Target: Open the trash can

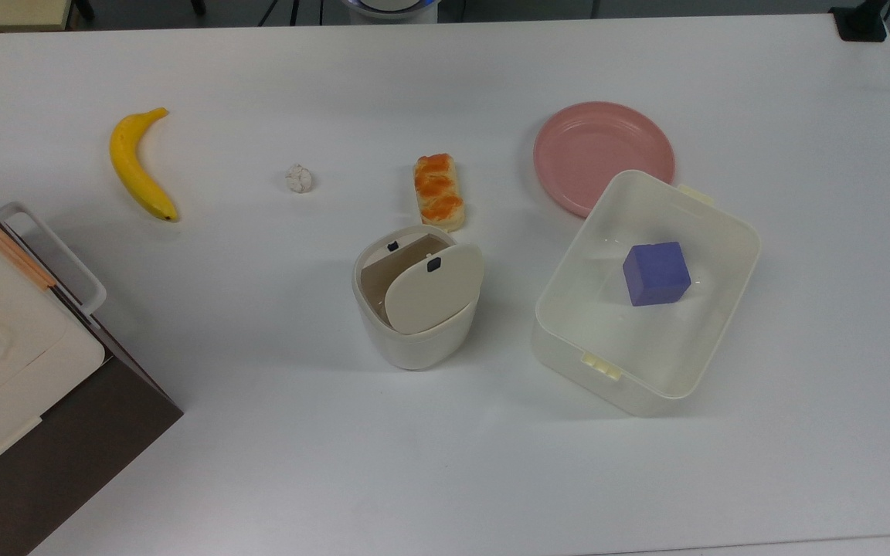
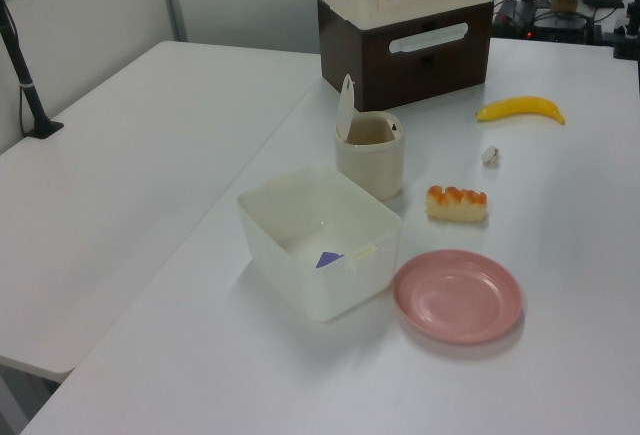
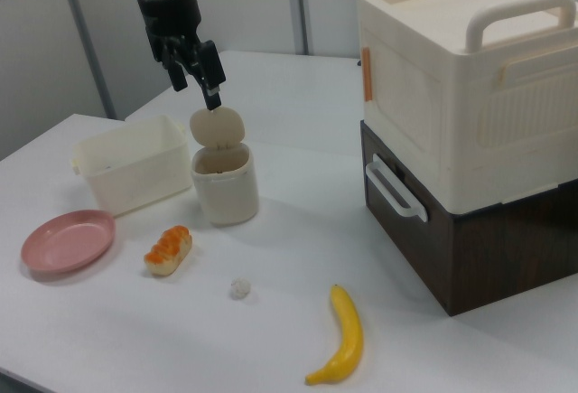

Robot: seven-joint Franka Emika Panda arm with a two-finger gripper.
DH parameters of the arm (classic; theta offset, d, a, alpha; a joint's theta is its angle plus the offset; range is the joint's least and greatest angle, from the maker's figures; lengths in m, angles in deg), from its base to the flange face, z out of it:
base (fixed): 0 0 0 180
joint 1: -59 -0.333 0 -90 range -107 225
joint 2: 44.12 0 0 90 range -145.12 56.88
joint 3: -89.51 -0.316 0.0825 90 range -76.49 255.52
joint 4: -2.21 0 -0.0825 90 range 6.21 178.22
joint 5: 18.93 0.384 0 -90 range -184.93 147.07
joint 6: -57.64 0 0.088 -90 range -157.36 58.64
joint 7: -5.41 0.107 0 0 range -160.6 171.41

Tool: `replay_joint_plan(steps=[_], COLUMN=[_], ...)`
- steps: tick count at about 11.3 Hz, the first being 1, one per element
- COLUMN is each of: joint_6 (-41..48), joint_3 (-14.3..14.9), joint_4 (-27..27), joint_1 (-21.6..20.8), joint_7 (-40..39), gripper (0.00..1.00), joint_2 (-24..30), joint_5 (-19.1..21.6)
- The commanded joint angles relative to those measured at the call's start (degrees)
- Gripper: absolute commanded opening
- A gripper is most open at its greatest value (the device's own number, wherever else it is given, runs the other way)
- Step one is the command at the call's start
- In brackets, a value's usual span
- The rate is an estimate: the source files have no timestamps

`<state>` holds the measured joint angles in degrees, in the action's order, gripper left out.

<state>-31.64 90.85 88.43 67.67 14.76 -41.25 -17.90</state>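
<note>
The trash can [image 1: 416, 345] is a small cream-white bin at the table's middle. Its beige lid [image 1: 433, 292] stands raised on its hinge, and the inside shows under it. A small black button [image 1: 392, 246] sits on the rim. In the left view the trash can [image 2: 371, 164] has its lid [image 2: 345, 107] standing upright. In the right view the trash can [image 3: 225, 191] shows its lid [image 3: 217, 127] tilted up, and my gripper [image 3: 200, 84] hangs high up, well away from that lid, open, with nothing between its fingers.
A translucent box [image 1: 704, 324] holding a purple cube [image 1: 655, 273] stands to the top view's right of the bin, with a pink plate [image 1: 603, 150] behind it. A bread piece [image 1: 438, 191], a crumpled ball [image 1: 299, 178] and a banana [image 1: 136, 166] lie farther back. A cream-and-brown stacked case [image 1: 20, 386] fills the top view's left.
</note>
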Motion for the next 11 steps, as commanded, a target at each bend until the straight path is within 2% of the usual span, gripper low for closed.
replay_joint_plan(steps=[1,8,11], joint_6=[1.7,1.7,1.6], joint_3=[0.9,1.2,1.2], joint_4=[-0.1,-0.1,0.0], joint_1=[-0.3,-0.5,-0.6], joint_7=[-5.0,-10.9,-11.0], gripper=[1.0,1.0,1.0], joint_2=[0.8,0.6,0.6], joint_5=[0.6,0.9,1.0])
